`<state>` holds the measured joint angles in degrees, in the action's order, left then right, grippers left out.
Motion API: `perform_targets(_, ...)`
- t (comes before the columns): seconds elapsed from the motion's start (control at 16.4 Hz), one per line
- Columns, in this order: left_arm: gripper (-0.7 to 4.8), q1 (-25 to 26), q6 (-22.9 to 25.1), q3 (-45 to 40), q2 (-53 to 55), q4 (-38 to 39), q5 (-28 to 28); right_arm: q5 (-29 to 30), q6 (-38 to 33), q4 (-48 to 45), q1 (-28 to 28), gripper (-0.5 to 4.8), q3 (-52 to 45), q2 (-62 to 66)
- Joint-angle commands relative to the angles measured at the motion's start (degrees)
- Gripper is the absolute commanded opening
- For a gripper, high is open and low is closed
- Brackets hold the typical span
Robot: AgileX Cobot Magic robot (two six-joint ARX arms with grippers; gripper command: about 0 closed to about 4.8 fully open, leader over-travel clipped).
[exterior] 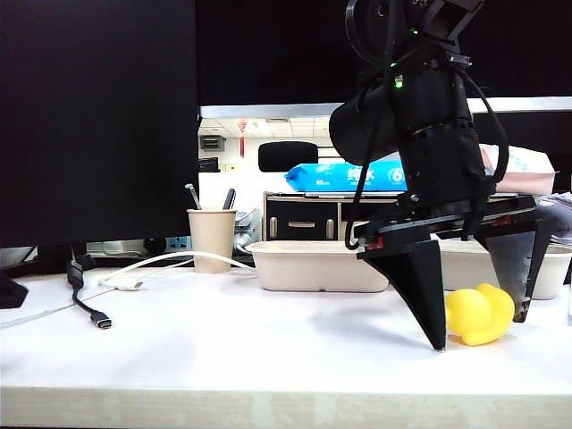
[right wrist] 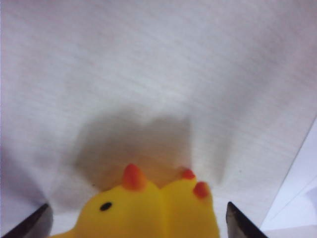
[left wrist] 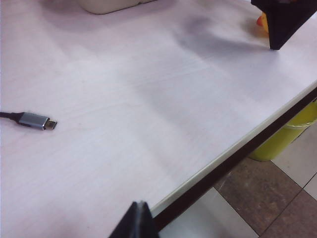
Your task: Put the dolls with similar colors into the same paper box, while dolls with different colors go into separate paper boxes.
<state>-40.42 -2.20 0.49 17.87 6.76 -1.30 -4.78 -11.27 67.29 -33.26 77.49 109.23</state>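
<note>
The exterior view sits low, near the level of the desk (exterior: 223,349), at its front edge, and looks straight across it toward the monitor (exterior: 98,116) and the paper boxes (exterior: 317,265) behind. The left wrist view looks down at a slant from fairly high over the front edge of the desk, taking in floor tiles (left wrist: 277,198) beyond that edge; it is well apart from the yellow duck (exterior: 480,314). The right wrist view looks down from very close above the duck. All three views share the duck and the desk around it; the left wrist view catches only a sliver of it behind a finger of the right gripper (exterior: 483,331).
</note>
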Motion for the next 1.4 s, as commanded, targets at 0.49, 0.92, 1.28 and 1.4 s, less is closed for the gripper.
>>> perform_targets(0.49,-0.05,0.02,0.22,0.02,0.04,-0.39,0.00,-0.04,0.00,-2.91,0.00,4.21,-0.07,-0.15)
perform_targets(0.92,-0.05,0.02,0.22,0.02,0.04,-0.39,0.00,-0.31,-0.02,-3.02,0.00,2.32,-0.07,-0.15)
perform_targets(1.28,-0.05,0.07,0.24,0.04,0.02,-0.39,0.00,-1.73,-0.02,-3.39,0.00,2.14,0.04,-0.22)
perform_targets(1.4,-0.05,0.09,0.24,0.04,0.02,-0.39,0.00,-1.57,-0.02,-3.26,0.00,2.14,1.14,-0.22)
